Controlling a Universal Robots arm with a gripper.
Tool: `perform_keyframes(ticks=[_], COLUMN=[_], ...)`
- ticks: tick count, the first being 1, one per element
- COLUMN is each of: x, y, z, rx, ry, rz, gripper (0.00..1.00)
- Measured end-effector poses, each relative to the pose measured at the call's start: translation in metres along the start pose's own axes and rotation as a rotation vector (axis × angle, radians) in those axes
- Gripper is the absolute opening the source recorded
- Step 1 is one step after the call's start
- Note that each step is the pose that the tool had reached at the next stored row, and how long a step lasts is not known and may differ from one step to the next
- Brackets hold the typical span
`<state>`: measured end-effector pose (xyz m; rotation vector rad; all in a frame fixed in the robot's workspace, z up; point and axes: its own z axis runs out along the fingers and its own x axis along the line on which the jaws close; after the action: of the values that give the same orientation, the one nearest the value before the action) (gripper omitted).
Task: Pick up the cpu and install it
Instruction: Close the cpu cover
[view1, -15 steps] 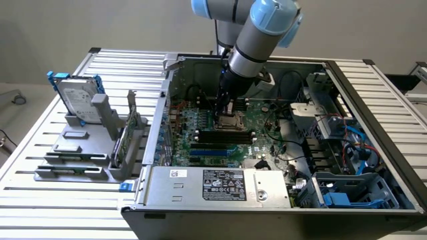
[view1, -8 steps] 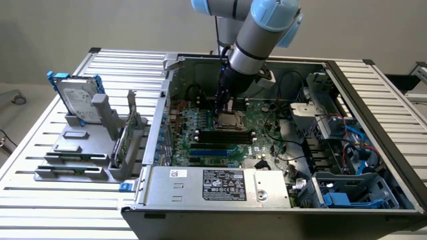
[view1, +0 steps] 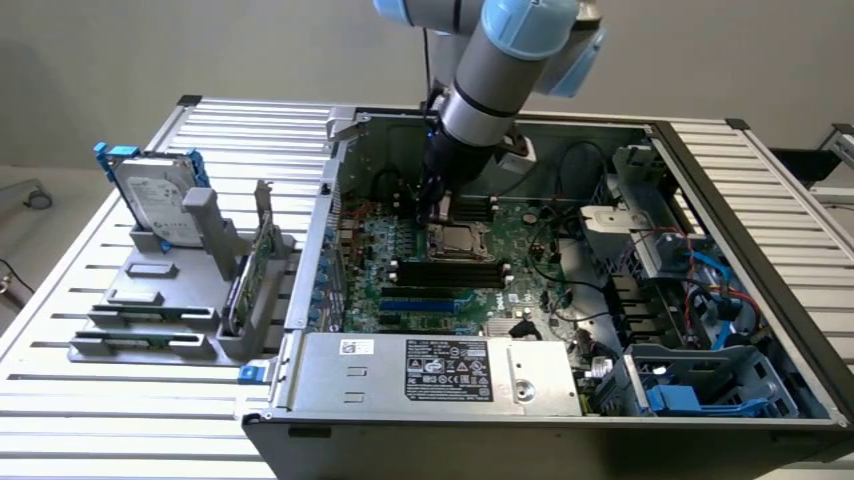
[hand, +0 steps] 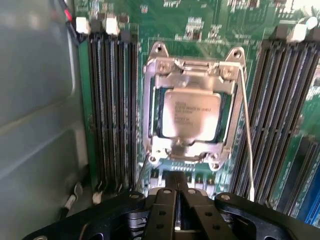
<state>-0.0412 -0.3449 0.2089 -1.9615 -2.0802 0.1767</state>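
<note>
ROBOT ARM AT THE SOCKET: The pincer (hand: 176, 187), its 2 fingers pressed together and holding nothing, hangs low over the motherboard (hand: 200, 22) inside an open computer case (view1: 534, 445) on the worktop (view1: 120, 420). The cpu (hand: 191, 114) lies just beyond its tips, seated in the socket (hand: 187, 67) and ringed by the metal frame. The installing step looks all but done, yet whether the thin wire lever (hand: 246, 140) beside the frame is latched cannot be told, so any further move calls for care around it.
</note>
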Motion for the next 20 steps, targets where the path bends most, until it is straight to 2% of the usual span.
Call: perform_keyframes(ticks=[6, 9, 13, 20], x=[0.001, 0.002, 0.002, 0.002], y=[-0.0206, -0.0303, -0.0416, -0.042], z=[-0.0028, -0.003, -0.0012, -0.0011], rx=[-0.0012, -0.0015, -0.0013, -0.0019], ry=[0.0284, 0.038, 0.0418, 0.0427], rz=[-0.008, -0.011, -0.011, -0.007], gripper=[0.11, 0.11, 0.11, 0.11])
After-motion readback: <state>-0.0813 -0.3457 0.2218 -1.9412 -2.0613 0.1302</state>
